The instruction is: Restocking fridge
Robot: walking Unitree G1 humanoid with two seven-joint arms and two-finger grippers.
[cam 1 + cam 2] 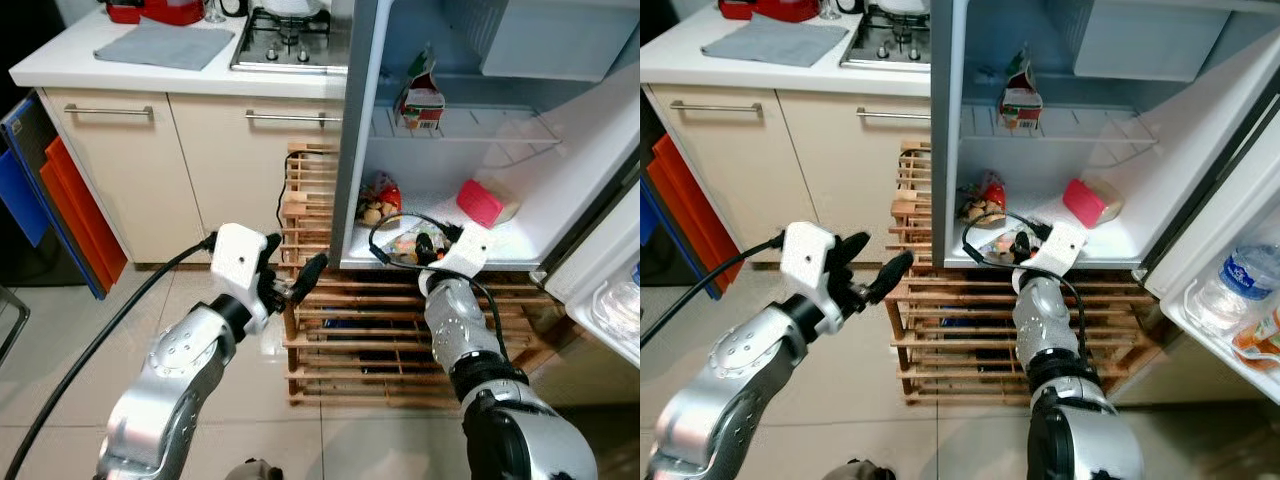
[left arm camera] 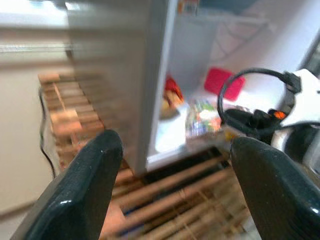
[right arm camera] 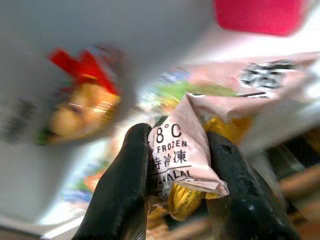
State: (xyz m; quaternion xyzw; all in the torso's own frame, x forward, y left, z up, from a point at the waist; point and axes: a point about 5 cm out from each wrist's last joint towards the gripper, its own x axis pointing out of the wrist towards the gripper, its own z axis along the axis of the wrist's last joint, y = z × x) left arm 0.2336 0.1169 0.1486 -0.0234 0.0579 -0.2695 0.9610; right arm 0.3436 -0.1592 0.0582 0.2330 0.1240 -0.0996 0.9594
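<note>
Holding pink plastic frozen-food packet (image 3: 182,150) clamped in right gripper (image 3: 175,180) at white fridge (image 1: 560,190) floor's front lip; push it deeper w/ level wrist before you release. Left gripper (image 2: 172,190) idle, jaws apart.

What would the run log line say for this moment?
right hand: shut on frozen food packet, at fridge floor | left hand: open, beside wooden rack | stage: placing
</note>
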